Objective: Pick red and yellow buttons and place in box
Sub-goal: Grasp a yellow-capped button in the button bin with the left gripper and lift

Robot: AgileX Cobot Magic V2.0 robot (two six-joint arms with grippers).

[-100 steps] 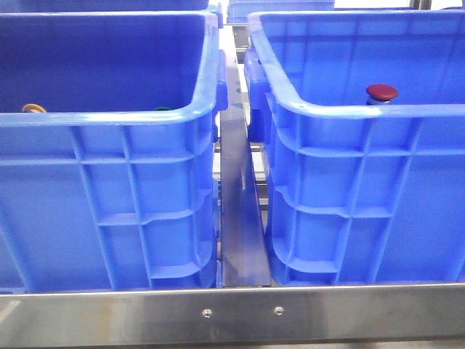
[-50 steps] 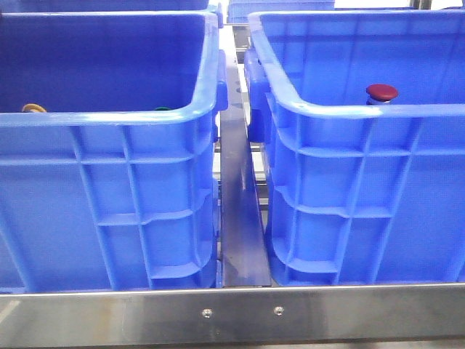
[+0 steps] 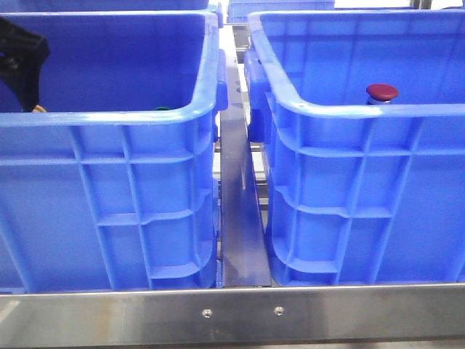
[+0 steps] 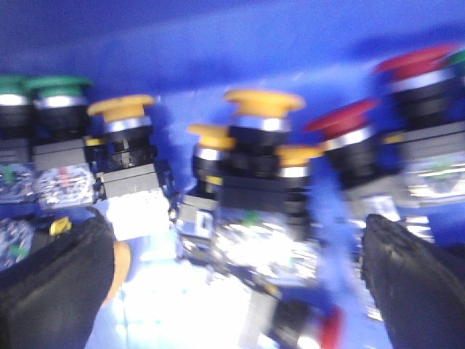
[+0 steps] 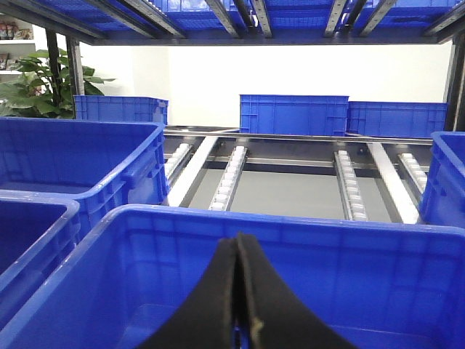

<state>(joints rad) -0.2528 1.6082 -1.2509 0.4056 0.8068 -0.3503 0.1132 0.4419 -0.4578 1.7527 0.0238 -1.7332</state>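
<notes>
Left gripper (image 4: pixel 232 291) is lowered into the left crate (image 3: pixel 109 116), fingers (image 4: pixel 51 291) spread wide and empty above clustered yellow buttons (image 4: pixel 263 105) and red buttons (image 4: pixel 341 120). Right crate (image 3: pixel 363 109) holds 1 red button (image 3: pixel 381 91). Right gripper (image 5: pixel 240 291) fingers are pressed together, empty. Judged early: yellow pick pending.

Left gripper (image 4: pixel 240 283) apparently spread wide; right gripper (image 5: pixel 239 291) pressed closed.
</notes>
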